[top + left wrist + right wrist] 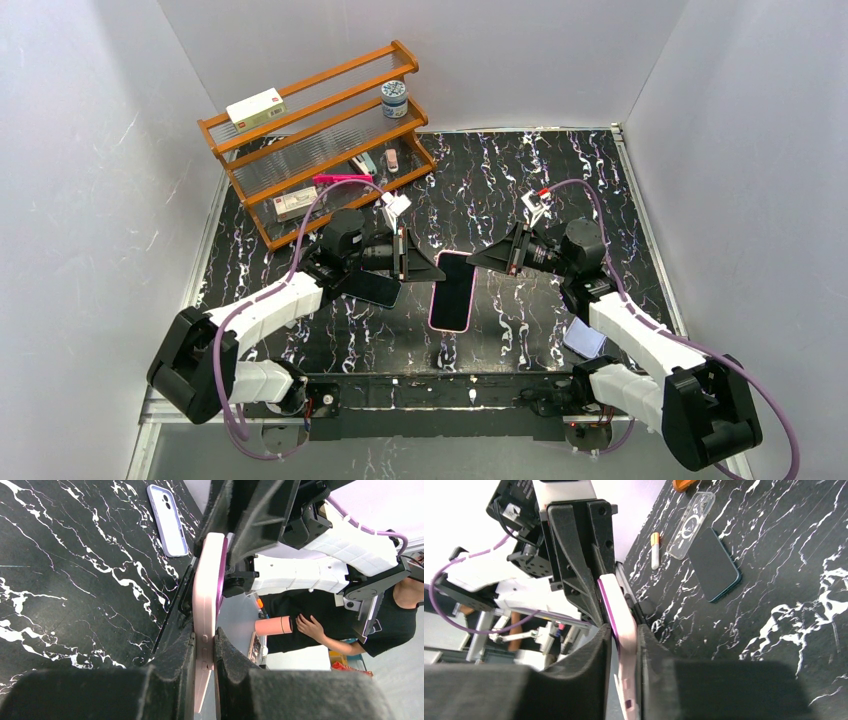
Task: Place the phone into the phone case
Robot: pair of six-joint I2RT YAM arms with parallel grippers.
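At the centre of the top view, the phone [453,290] shows its dark screen to the camera, with a pink rim all around it. From the left wrist view this rim belongs to the pink phone case [204,592], a pale slab seen edge-on, with a thin magenta line along one face. I cannot tell whether the phone sits fully inside the case. The left gripper [204,636] is clenched on the case, one finger pressed on each face. The right gripper [622,630] is closing on the same case from the opposite side, and its two fingers are not yet clamped on the pink edge. In the top view both grippers meet the phone near its upper end, the left one from the left of the frame and the right one from the right. The dark marble table [520,170] lies under them. Just left of the held phone, partly under the left arm, a second dark phone [372,288] lies flat. In the right wrist view a clear case [691,525] lies just beside this dark phone, with a small orange-capped stick [654,550] near it. At the lower right of the top view, beside the right arm, a lilac case [584,338] lies on the table. At the upper left stands a wooden rack [320,140] with small items on its shelves.
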